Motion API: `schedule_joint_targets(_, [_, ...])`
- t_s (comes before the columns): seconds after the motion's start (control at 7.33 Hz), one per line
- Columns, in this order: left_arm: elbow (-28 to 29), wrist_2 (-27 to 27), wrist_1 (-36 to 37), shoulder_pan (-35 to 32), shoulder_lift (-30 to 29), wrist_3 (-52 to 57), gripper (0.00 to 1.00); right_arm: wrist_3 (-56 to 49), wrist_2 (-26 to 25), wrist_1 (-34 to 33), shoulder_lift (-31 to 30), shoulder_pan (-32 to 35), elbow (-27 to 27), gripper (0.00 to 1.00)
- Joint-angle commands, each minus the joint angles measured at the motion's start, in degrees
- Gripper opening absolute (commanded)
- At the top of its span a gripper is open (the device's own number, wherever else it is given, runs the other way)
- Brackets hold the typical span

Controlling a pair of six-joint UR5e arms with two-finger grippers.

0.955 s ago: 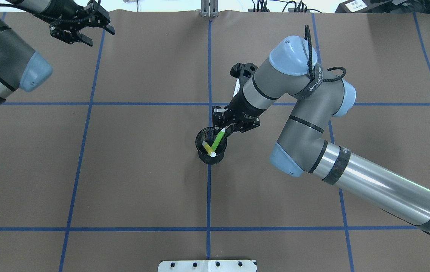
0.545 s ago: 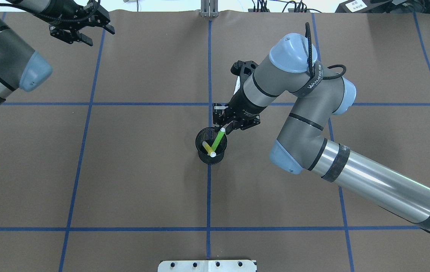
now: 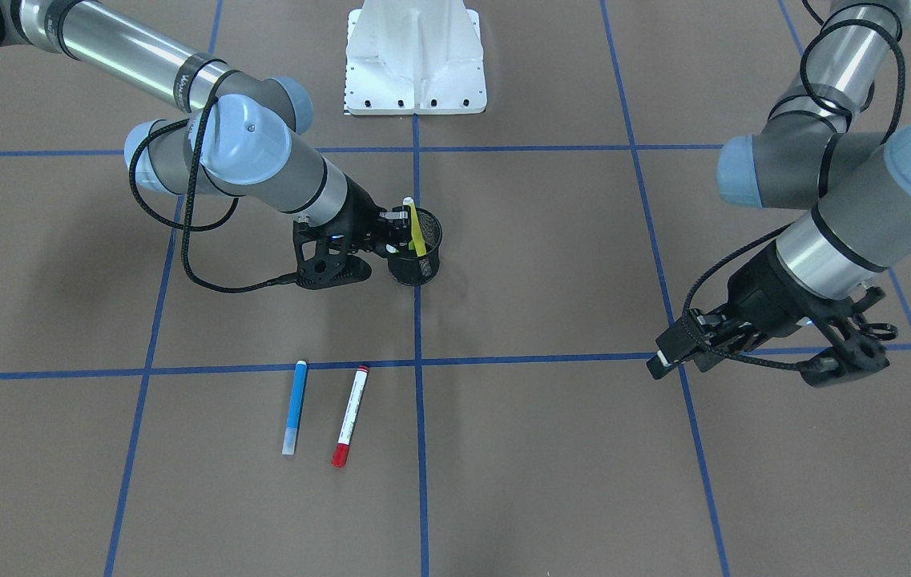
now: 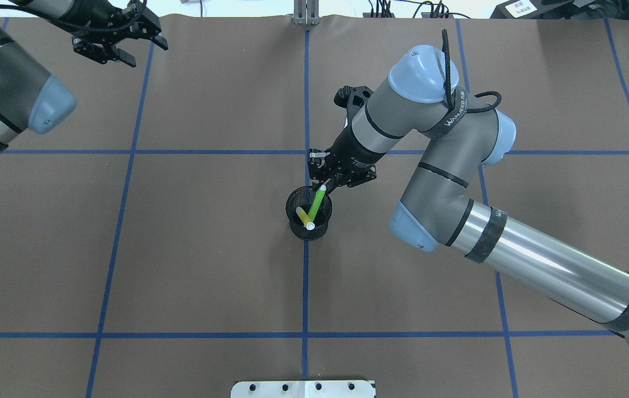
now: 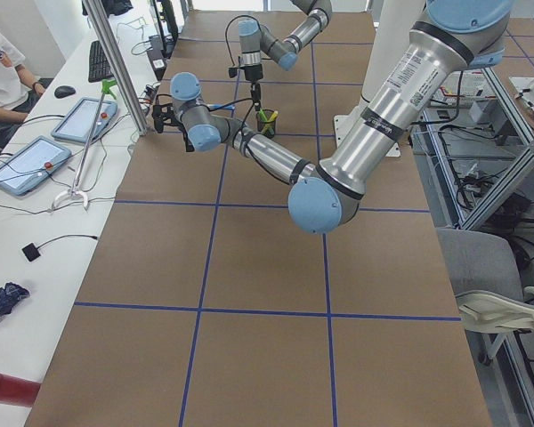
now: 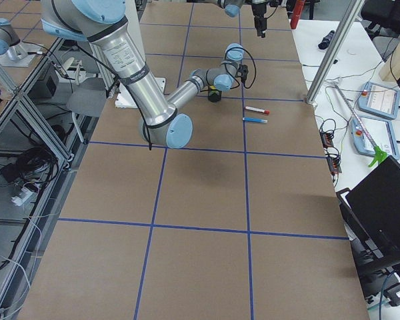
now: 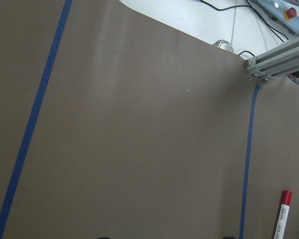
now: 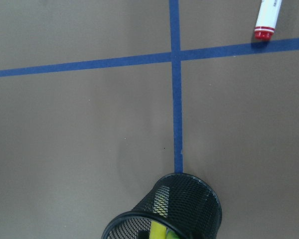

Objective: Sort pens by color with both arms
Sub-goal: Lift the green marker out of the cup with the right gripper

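Note:
A black mesh cup point(image 4: 299, 228) stands at the table's middle and holds a yellow pen point(image 4: 303, 216) and a light green pen point(image 4: 316, 203). The green pen leans out over the rim. My right gripper point(image 4: 324, 187) is at the cup's far rim, closing on the green pen's upper end; it also shows in the front view point(image 3: 405, 224). A blue pen point(image 3: 293, 407) and a white pen with red cap point(image 3: 350, 415) lie side by side on the table beyond the cup. My left gripper point(image 4: 116, 55) is open and empty, above the far left of the table.
The white pedestal base point(image 3: 415, 64) stands at the robot's edge of the table. Blue tape lines divide the brown table cover point(image 4: 209, 249). Tablets and cables lie on a side bench point(image 5: 62, 133) past the far table edge.
My right gripper has shifted slightly left and away from the robot, and the green pen's upper end has moved with it. The left arm has not moved.

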Motion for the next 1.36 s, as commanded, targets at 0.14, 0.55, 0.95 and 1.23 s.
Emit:
schedule_joint_targets(0.14, [0.0, 0.0, -0.07, 0.0, 0.06, 0.0, 0.81, -0.06, 0.23, -0.08, -0.17, -0.07, 0.15, 0.0])
schedule_joint_targets(0.55, [0.0, 0.0, -0.07, 0.09, -0.03, -0.18, 0.81, 0.12, 4.44, -2.78, -0.69, 3.69, 6.0, 0.0])
schedule_joint_targets(0.95, [0.0, 0.0, -0.07, 0.18, -0.46, -0.18, 0.81, -0.76, 2.26, -6.14, -2.88, 10.01, 15.94, 0.0])
schedule_joint_targets(1.23, [0.0, 0.0, -0.24, 0.09, -0.47, -0.18, 0.81, -0.94, -16.98, -5.88, -2.28, 7.25, 18.07, 0.0])
